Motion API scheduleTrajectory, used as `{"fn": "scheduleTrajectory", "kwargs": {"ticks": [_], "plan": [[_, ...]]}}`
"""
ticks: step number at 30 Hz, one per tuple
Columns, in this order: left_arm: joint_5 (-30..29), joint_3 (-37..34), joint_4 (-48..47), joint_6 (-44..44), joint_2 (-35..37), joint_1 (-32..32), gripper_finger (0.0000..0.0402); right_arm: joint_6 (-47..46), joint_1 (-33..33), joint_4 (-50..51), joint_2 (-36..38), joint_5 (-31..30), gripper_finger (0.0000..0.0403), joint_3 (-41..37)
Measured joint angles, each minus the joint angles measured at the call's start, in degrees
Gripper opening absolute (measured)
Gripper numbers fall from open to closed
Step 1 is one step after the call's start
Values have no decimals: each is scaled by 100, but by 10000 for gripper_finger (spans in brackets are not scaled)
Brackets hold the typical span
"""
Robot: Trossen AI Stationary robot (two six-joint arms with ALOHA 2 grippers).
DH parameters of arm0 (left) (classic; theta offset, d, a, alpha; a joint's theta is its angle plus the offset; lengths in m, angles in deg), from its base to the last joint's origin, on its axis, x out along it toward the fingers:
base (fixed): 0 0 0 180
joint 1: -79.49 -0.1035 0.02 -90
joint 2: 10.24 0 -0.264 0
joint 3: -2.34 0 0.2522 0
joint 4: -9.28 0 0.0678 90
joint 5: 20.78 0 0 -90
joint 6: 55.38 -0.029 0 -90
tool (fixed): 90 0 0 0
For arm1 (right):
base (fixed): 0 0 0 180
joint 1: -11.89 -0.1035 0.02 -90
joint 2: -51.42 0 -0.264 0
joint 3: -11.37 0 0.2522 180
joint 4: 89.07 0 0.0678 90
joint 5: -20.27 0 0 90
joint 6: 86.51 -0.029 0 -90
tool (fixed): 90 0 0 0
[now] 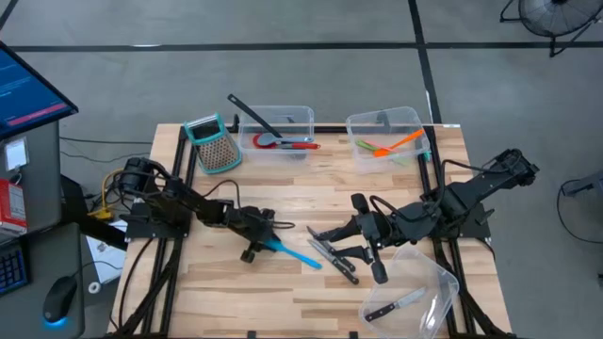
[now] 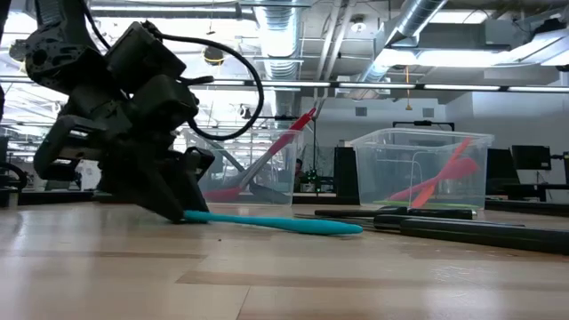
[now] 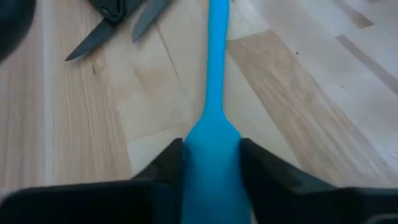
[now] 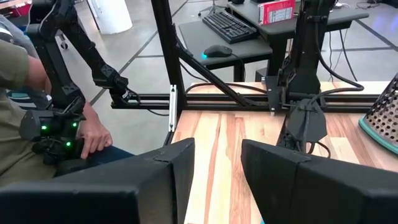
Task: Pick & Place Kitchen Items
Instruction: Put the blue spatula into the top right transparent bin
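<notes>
L gripper point(image 1: 267, 235) jaws closing around blue spatula point(image 1: 294, 251) on table; R gripper point(image 1: 332, 247) jaws part-open, empty, above 2 knives point(image 1: 332, 260).

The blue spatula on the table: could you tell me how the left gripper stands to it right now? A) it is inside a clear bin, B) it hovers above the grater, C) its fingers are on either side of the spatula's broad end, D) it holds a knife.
C: in the left wrist view the left gripper has a dark finger on each side of the blue spatula, whose handle runs away along the table.
</notes>
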State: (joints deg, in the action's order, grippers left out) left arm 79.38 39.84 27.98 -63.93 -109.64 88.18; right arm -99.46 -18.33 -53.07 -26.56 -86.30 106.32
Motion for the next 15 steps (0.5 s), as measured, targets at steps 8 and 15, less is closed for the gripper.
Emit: {"fn": "scheduleTrajectory", "kwargs": {"ticks": [8,15], "plan": [[335,4,91,258,-76,-182,47,-2,-2,4,0,0,129,0],[142,-13,-79,269,364,-171,6,-14,-2,-48,0,-1,129,0]]}}
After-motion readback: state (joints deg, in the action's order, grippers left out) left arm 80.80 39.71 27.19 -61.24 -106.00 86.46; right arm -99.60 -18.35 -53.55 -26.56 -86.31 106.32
